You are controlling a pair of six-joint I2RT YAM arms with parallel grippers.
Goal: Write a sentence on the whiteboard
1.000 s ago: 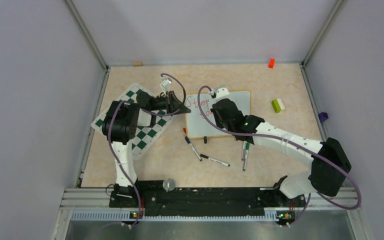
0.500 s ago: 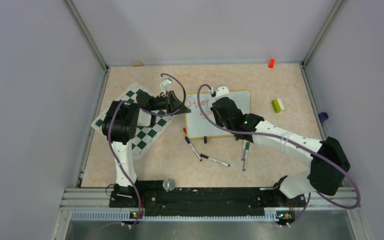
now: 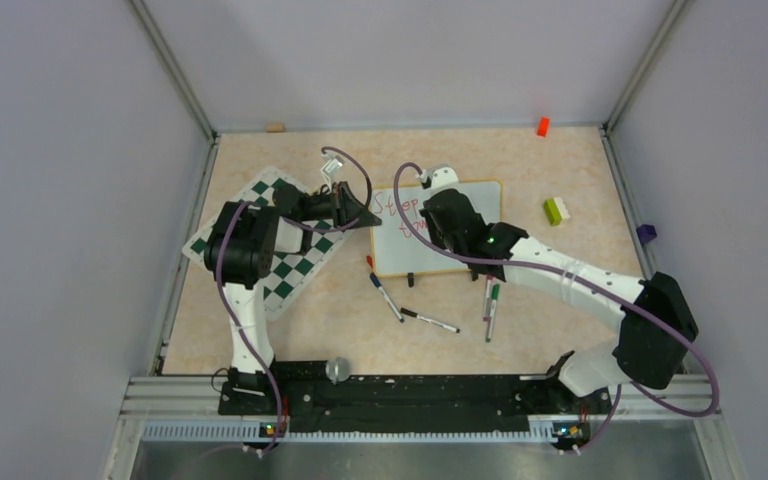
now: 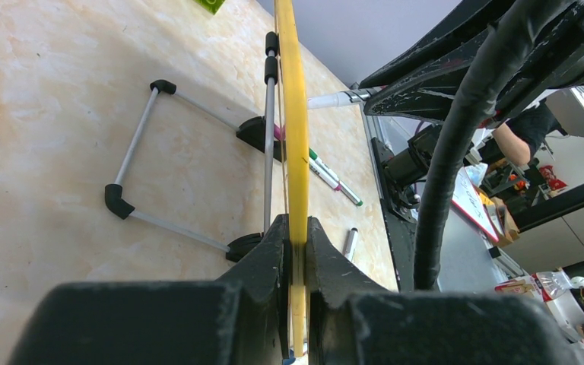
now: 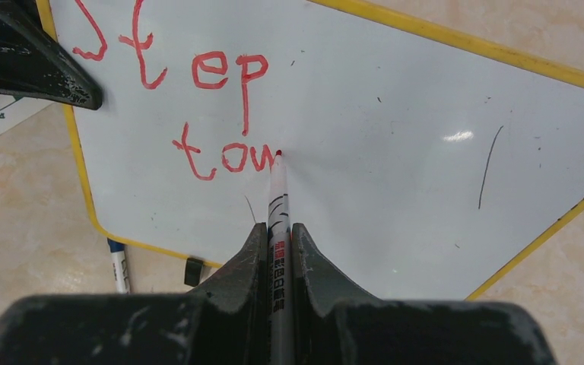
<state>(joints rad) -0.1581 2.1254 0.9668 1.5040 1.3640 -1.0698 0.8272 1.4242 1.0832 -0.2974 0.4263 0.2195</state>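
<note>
Red handwritten marker words [image 5: 214, 72], reading "Step tow", are sitting on the left of the white glossy yellow-framed whiteboard [image 5: 426, 190] at mid-table. Your right gripper [image 5: 277, 228] is clenching a slim white red-tipped marker [image 5: 278, 194], its tip touching the board right after the "w". Your left gripper [image 4: 296, 232] is pinching the board's left edge.

The left arm [image 3: 248, 318] and the right arm [image 3: 570, 283] had white tubes and chunky black joints. A thin purple cable [image 4: 452, 152] ran along each one. A tiny green light [image 3: 488, 240] glowed on the right arm. The left gripper [image 4: 296, 228] and the right gripper [image 5: 277, 228] had black, scuffed fingers [image 5: 245, 262].
</note>
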